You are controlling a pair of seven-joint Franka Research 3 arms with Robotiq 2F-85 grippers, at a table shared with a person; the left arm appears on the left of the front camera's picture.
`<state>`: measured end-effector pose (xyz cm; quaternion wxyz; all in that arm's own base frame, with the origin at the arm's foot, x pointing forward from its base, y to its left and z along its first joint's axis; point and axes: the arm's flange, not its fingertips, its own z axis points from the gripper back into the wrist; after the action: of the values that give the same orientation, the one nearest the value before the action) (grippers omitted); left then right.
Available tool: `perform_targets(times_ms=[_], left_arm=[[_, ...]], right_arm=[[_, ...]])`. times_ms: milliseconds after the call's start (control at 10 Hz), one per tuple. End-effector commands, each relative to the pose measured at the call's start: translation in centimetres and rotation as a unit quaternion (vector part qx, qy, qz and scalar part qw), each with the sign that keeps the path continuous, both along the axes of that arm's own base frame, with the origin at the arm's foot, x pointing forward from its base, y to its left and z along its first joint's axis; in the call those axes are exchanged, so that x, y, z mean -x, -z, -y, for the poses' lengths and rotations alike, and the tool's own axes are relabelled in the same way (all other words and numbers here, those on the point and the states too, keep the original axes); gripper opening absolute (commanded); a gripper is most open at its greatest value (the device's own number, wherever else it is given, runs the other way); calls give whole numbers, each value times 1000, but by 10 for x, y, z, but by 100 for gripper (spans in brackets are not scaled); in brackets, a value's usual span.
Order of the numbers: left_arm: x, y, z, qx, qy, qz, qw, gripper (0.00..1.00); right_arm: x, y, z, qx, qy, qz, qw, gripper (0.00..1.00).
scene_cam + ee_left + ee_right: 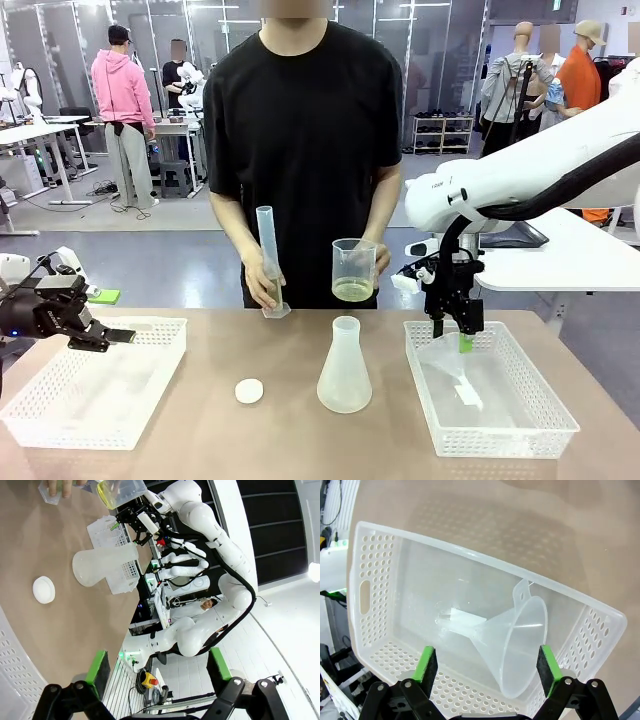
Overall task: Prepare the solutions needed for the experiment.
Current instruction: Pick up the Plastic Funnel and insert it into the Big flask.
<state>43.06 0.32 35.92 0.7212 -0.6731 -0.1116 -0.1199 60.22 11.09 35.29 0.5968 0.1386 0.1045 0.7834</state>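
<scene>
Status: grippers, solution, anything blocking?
Left gripper open by tray; right gripper open above funnel. Solution in beaker, person's hand. Flask mid-table, nothing blocking.

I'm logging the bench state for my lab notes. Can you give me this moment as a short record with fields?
solution: pale yellow liquid in the beaker, held in the person's hand
cylinder: tilted, held in the person's other hand
flask: upright on the table, white cap beside it
funnel: lying in the right tray
left pincer: open, by the left tray
right pincer: open, above the funnel
</scene>
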Motion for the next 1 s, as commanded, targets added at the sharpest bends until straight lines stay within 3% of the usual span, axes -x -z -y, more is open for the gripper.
perform_targets(times_ms=[0,300,900], left_arm=[[2,-2,1,1,0,2,1000,100],[2,-2,1,1,0,2,1000,100],[2,-2,1,1,0,2,1000,100]], right_arm=[[-17,2,1,18,-24,-28,999,100],[-25,6,-1,24,-43,-49,998,100],[-35,15,-1,31,-49,-58,997,44]])
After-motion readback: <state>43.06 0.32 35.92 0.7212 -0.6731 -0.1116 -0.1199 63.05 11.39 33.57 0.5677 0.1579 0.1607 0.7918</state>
